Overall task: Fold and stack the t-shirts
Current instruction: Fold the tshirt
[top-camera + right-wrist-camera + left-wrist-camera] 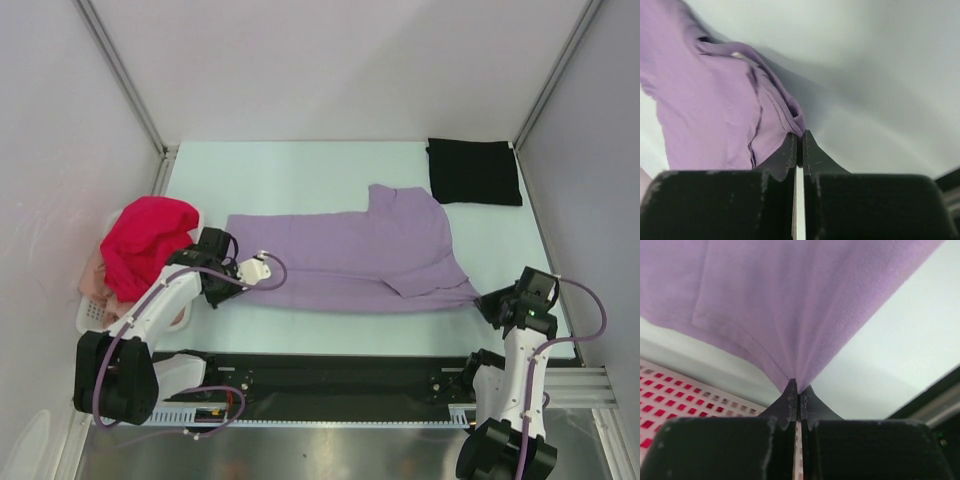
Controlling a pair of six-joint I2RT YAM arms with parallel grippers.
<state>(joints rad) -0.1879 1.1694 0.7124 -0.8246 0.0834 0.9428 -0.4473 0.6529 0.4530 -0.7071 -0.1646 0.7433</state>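
Observation:
The lavender t-shirt [350,258] lies stretched across the table, partly folded. My left gripper [232,272] is shut on its left edge; the cloth [785,305] fans out from the pinched fingertips in the left wrist view. My right gripper [482,298] is shut on its right corner, where the hem [790,112] bunches at the tips in the right wrist view. A black t-shirt [474,171] lies folded square at the back right. A magenta-red t-shirt [145,240] sits heaped on the basket at the left, with a peach-pink one [92,277] under it.
A white plastic basket [95,312] stands at the table's left edge, its lattice [685,405] showing below the left gripper. A black rail [330,380] runs along the near edge between the arm bases. Grey walls enclose the table on three sides.

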